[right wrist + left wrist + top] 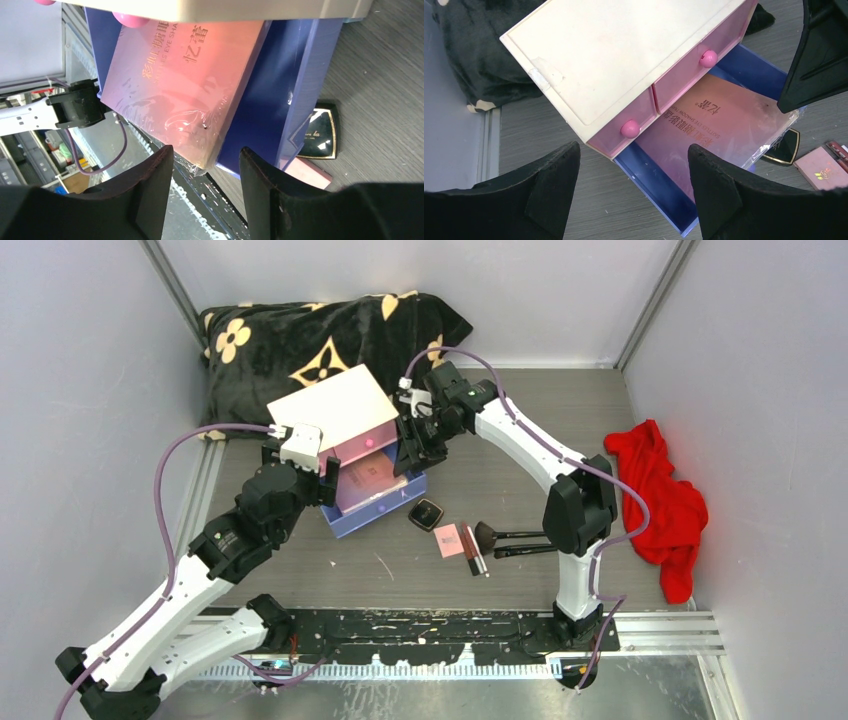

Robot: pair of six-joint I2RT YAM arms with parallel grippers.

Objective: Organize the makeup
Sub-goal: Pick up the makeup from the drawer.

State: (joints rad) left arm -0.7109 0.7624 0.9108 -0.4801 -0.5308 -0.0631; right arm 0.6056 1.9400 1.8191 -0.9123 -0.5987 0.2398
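The iridescent pink palette (pixel 365 480) (pixel 724 120) (pixel 180 85) lies in the open blue bottom drawer (pixel 375 512) (pixel 659 185) (pixel 260 110) of the white chest (pixel 330 405), one wrapped corner sticking out over the drawer front. My right gripper (pixel 410 450) (pixel 206 150) is open, its fingers on either side of that corner without touching it. My left gripper (pixel 300 462) (pixel 634 147) hovers open and empty by the chest's left front. On the table lie a black compact (pixel 426 513) (pixel 317 132), a pink compact (pixel 449 540) (pixel 821 167), slim tubes (pixel 476 552) and two brushes (pixel 512 542).
A black flowered cushion (pixel 310 340) lies behind the chest. A red cloth (pixel 660 500) is heaped at the right wall. The two pink upper drawers (pixel 684 75) are closed. Grey walls enclose the table on three sides.
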